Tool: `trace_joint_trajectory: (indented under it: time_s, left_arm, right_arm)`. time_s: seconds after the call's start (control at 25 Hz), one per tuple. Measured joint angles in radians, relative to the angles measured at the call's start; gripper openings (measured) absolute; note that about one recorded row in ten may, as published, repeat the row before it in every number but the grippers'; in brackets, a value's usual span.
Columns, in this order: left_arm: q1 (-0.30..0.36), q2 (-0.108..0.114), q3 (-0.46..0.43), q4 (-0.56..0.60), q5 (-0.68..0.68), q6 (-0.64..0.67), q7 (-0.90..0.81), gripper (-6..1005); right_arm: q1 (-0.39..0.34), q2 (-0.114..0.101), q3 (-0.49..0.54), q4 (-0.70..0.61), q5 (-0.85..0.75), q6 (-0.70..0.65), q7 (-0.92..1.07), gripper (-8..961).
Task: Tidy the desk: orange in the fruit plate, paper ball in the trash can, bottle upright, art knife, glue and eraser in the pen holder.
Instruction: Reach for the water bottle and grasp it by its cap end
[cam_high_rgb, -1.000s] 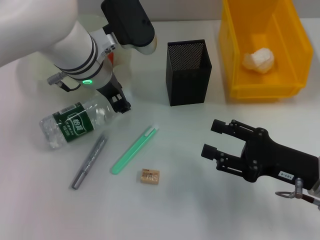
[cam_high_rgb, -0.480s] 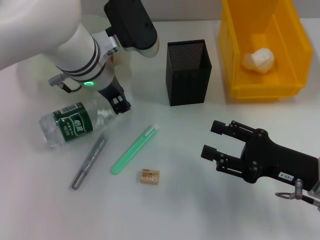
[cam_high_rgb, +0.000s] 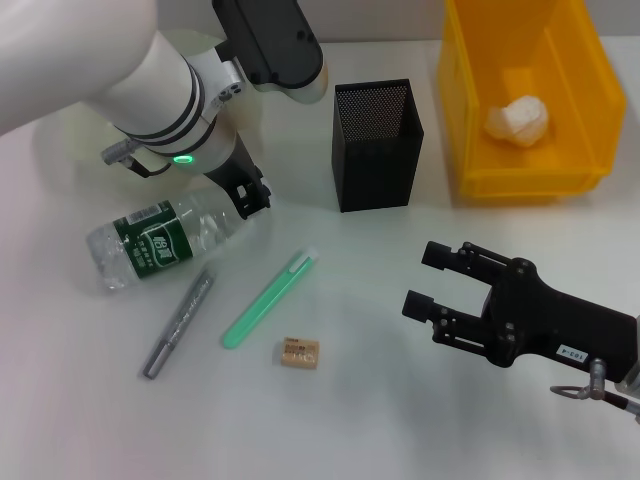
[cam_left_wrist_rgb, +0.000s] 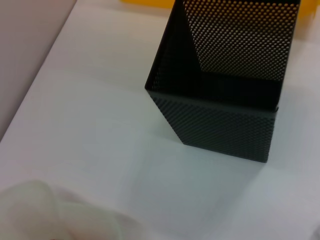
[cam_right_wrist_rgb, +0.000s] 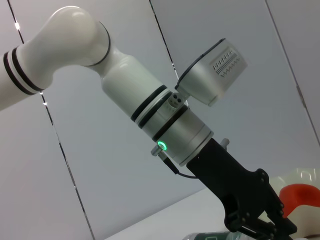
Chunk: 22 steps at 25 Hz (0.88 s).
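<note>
Your left tool (cam_high_rgb: 252, 195) has slid right along the bottle (cam_high_rgb: 165, 243) at center left of the head view, nudging it rightward; I cannot tell its finger state. Your right tool (cam_high_rgb: 428, 279) hangs spread wide at lower right, unmoved.

A clear plastic water bottle (cam_high_rgb: 160, 245) with a green-and-white label lies on its side at the nine o'clock side of the white desk. A black metal-mesh square pen holder (cam_high_rgb: 376, 143) stands upright at twelve o'clock. A crumpled white paper ball (cam_high_rgb: 518, 120) rests inside the bright yellow rectangular trash can (cam_high_rgb: 470, 110) at one o'clock. A tiny tan rectangular eraser (cam_high_rgb: 300, 352) lies flat near six o'clock. A reddish-orange fruit (cam_right_wrist_rgb: 299, 196) sits in the pale translucent fruit plate (cam_right_wrist_rgb: 303, 177).
</note>
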Motion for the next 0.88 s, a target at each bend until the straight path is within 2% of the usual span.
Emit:
trace_joint_trajectory:
  time_s: [0.12,0.44,0.64,0.76,0.88]
  left_arm:
    - [0.011,0.0,0.006,0.026,0.004,0.011,0.0,180]
    - [0.016,0.0,0.032,0.038,0.007,0.015,-0.005,182]
    - [0.015,0.0,0.038,0.085,0.016,0.016,-0.028,192]
    - [0.001,0.0,0.04,0.057,0.017,0.014,-0.028,205]
    - [-0.004,0.0,0.06,0.037,0.018,0.015,-0.034,335]
  right_arm:
    - [0.0,0.0,0.0,0.0,0.0,0.0,0.0,738]
    - [0.001,0.0,0.001,0.008,0.0,0.0,0.0,738]
    - [0.002,0.0,-0.001,0.009,-0.002,0.0,0.0,738]
    - [0.002,0.001,-0.001,0.011,-0.002,0.0,0.0,738]
    - [0.002,0.0,-0.001,0.022,0.0,0.0,0.0,738]
